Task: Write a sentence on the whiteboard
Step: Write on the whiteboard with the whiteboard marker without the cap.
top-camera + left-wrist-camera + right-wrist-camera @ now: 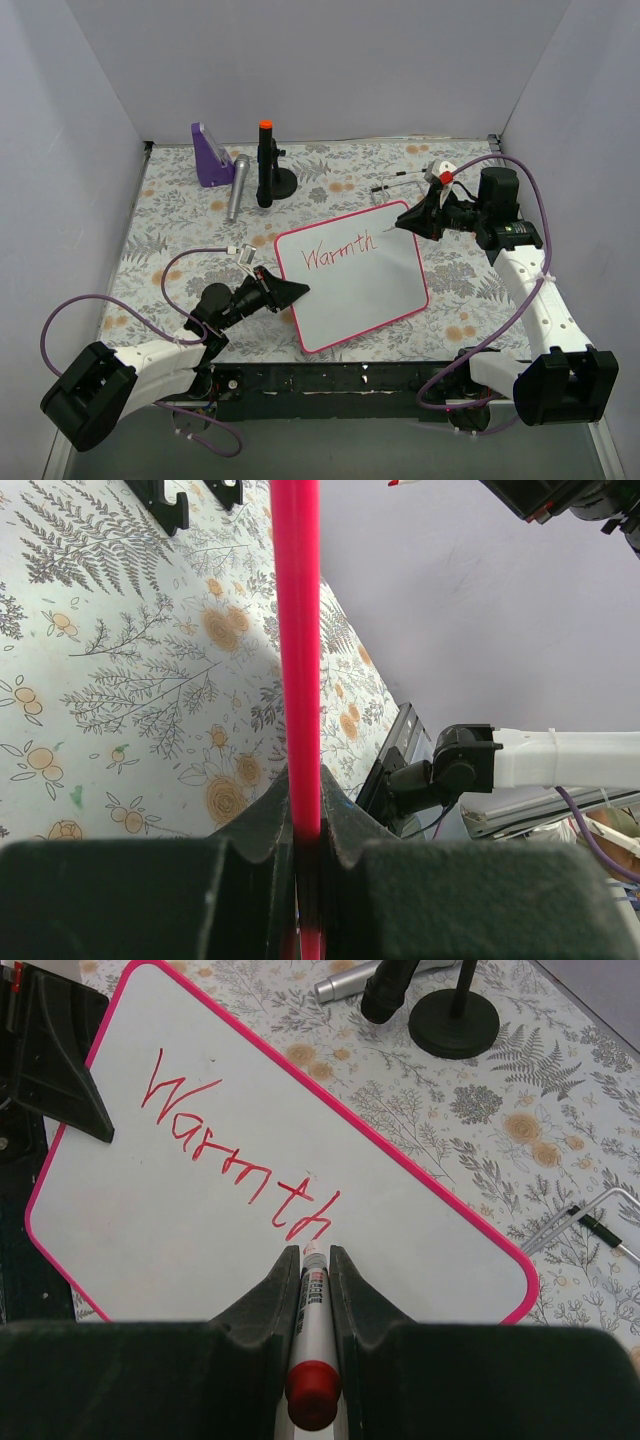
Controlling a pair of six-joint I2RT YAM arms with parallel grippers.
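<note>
Setting: you have a table (pixel 170 250) under a floral cloth, closed in by plain grey walls (pixel 350 60) on three sides.

1. Purple wedge stand (pixel 210 155), at 11 o'clock on the table near the far wall, upright.
2. Silver tube (pixel 237 188), lying flat just beside the wedge, on its 4 o'clock side.
3. Black post on a round foot (pixel 266 165), with an orange cap, upright. It stands immediately at 3 o'clock of the tube.
4. Your left gripper (pixel 298 291), at 9 o'clock of the whiteboard. Its wrist camera shows the jaws closed tight on the pink frame, the edge running straight up between the fingers (pixel 250 825).
5. Whiteboard (pixel 370 295), held above the cloth at table centre toward the near edge. It is turned so its long side runs from 8 to 2 o'clock.
6. Sentence (pixel 338 255): one red word, "Warmth", along the upper part of the board. The rest of the white face is bare.
7. Marker (pixel 312 1330), with a red end cap toward the camera. Its tip touches the board just past the final "h".
8. Your right gripper (pixel 405 222), at 2 o'clock of the board, over its far right corner. The jaws are clamped narrow around the marker's barrel.
9. Thin wire piece (pixel 592 1223), on the cloth at 12 o'clock of the right gripper, apart from the board.
</note>
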